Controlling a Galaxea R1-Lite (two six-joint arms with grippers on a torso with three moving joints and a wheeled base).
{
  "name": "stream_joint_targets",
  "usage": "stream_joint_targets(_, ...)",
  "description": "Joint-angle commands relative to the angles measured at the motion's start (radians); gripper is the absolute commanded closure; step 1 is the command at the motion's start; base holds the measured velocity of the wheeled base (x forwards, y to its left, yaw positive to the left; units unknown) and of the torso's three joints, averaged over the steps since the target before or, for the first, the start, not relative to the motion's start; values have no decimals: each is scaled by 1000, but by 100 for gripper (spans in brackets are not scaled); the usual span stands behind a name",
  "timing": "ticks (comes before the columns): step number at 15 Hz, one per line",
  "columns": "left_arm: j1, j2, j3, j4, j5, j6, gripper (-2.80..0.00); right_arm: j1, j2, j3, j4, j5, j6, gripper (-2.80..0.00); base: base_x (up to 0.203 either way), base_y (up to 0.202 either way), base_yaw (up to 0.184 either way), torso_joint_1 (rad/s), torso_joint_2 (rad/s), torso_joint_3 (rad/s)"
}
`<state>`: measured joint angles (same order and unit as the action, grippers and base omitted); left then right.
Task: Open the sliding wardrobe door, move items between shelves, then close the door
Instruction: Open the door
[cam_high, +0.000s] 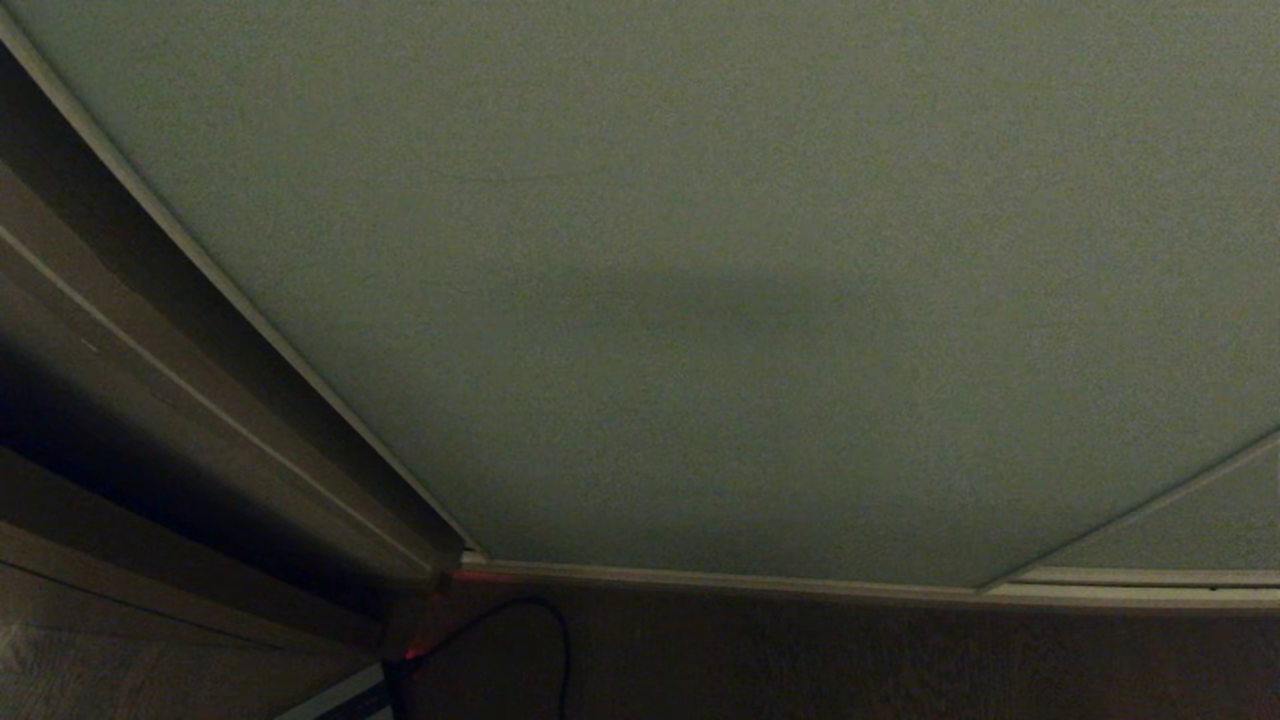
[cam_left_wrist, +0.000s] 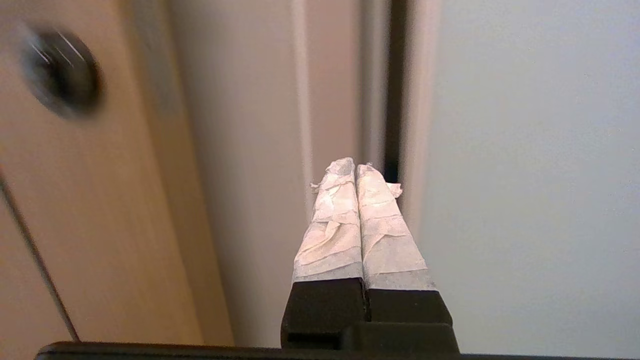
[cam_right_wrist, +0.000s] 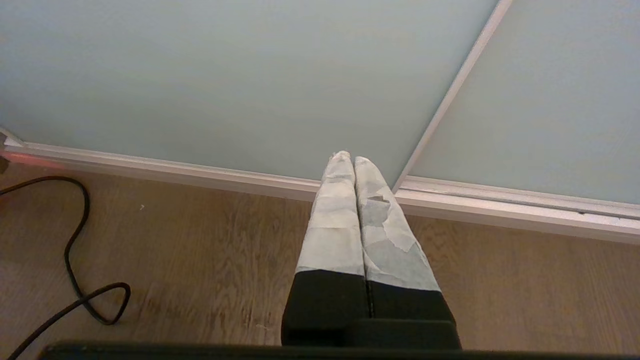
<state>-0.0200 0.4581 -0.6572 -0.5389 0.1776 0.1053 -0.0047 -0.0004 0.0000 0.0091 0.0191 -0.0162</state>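
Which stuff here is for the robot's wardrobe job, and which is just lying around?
For the job:
sliding wardrobe door, shut
left gripper, shut, empty, beside the door's edge
right gripper, shut, empty

Just lying about:
black cable on the wooden floor

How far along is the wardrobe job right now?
Nothing looks done: the sliding wardrobe door fills the head view, closed, with no shelf or cushion in sight. In hand: the left gripper, fingers shut and empty, points at the dark gap beside the door's edge. The right gripper, shut too, hangs above the wood floor. Opening, moving the items and closing remain.
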Motion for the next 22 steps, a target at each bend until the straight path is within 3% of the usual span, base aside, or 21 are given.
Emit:
stream_joint_targets(1,-3,113,-50,-66,29,2,0,0,0,3,0,1,0,0,0,0,0,0,0,0)
stream_joint_targets(8,2,308,-129,-132,15,-67,0,0,0,4,0,1,-1,0,0,0,0,0,0,0)
stream_joint_targets(14,26,466,-299,-114,-46,-100,0,0,0,3,0,1,-1,0,0,0,0,0,0,0)
stream_joint_targets(22,61,570,-412,-45,-108,-140,0,0,0,4,0,1,-1,0,0,0,0,0,0,0)
